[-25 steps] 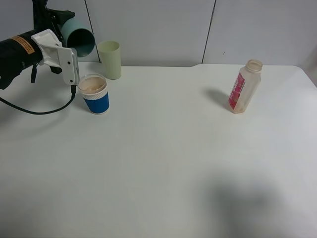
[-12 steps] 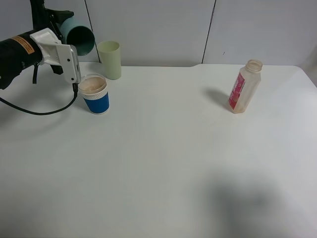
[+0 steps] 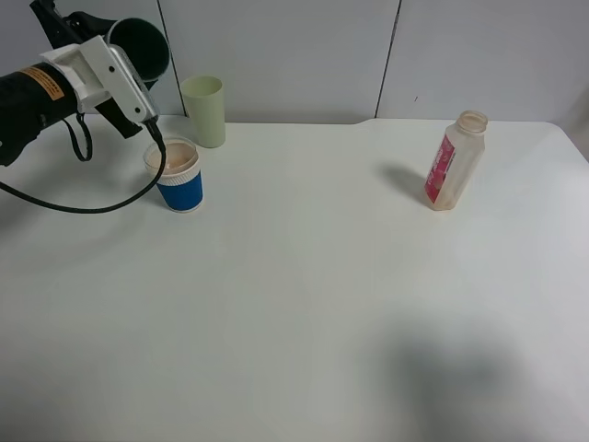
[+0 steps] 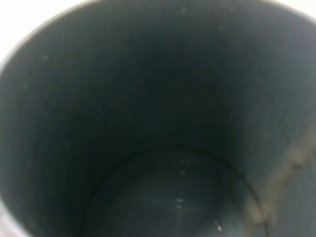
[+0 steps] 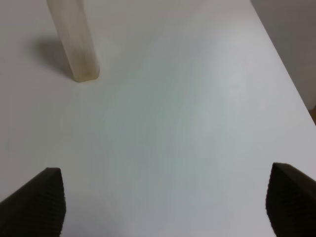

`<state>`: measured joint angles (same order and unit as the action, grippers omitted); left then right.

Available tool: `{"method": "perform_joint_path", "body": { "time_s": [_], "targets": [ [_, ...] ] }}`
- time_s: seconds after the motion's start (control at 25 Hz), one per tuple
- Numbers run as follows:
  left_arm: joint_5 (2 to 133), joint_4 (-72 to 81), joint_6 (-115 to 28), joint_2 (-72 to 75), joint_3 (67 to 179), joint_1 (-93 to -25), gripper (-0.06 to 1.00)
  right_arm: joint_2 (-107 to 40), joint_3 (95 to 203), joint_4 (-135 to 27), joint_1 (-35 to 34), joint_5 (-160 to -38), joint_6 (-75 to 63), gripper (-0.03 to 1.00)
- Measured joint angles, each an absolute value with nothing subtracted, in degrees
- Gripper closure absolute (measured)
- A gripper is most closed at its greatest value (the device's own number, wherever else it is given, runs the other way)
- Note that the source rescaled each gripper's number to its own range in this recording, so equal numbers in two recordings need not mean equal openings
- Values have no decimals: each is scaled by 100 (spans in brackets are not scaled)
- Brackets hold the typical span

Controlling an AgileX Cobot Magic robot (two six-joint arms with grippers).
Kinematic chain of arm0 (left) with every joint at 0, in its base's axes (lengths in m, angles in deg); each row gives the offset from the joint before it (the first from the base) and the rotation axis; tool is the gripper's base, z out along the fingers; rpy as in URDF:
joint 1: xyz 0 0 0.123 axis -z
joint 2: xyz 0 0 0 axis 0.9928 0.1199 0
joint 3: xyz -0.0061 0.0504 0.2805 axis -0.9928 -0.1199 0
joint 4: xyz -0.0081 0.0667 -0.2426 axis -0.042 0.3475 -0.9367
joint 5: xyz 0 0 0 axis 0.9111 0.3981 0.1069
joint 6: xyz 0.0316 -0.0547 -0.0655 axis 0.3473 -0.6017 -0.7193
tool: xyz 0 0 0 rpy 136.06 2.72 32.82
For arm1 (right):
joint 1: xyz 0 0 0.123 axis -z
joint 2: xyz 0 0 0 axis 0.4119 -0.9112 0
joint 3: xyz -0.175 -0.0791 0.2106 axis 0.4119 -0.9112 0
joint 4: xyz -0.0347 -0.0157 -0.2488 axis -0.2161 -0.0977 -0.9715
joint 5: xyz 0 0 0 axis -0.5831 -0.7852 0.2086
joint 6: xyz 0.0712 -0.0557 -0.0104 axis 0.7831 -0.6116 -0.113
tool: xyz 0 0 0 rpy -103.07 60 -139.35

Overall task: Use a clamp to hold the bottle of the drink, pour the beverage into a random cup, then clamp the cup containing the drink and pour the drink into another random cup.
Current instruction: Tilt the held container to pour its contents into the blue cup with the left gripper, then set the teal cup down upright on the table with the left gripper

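Note:
My left gripper (image 3: 97, 28) is shut on a teal cup (image 3: 140, 44) and holds it tilted in the air at the far left, above and behind a blue paper cup (image 3: 176, 175) that holds a beige drink. The left wrist view shows only the teal cup's dark inside (image 4: 163, 123), with a beige streak on its wall. A pale green cup (image 3: 204, 110) stands behind the blue cup. The uncapped, nearly empty bottle (image 3: 454, 161) with a red label stands at the right and also shows in the right wrist view (image 5: 74, 39). My right gripper (image 5: 160, 202) is open and empty, well short of the bottle.
The white table (image 3: 304, 304) runs to a grey panel wall at the back. The table's right edge (image 5: 286, 74) lies well away from the bottle. A black cable (image 3: 83, 204) hangs from the left arm near the blue cup.
My left wrist has rolled back, so the teal cup's mouth has lifted up and away from the blue cup. The bottle and other cups have not moved.

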<state>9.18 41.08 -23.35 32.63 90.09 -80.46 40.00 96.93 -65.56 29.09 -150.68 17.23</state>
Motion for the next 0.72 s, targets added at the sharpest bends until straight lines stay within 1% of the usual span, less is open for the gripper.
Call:
{"method": "perform_joint_path", "body": {
  "time_s": [0.04,0.08,0.16,0.24,0.52,0.72],
  "targets": [
    [918,4108,-2640,3263,9009,-8046,94,4000,9693,-6556,2909,-15068,1723,30],
    [918,4053,-3305,3263,9009,-8046,94,4000,9693,-6556,2909,-15068,1723,30],
    [918,3997,-3477,3263,9009,-8046,94,4000,9693,-6556,2909,-15068,1723,30],
    [1018,3578,-4345,3263,9009,-8046,94,4000,9693,-6556,2909,-15068,1723,30],
    [1336,3269,-4616,3263,9009,-8046,94,4000,9693,-6556,2909,-15068,1723,30],
    [2072,3187,-4819,3263,9009,-8046,94,4000,9693,-6556,2909,-15068,1723,30]
  ]
}}
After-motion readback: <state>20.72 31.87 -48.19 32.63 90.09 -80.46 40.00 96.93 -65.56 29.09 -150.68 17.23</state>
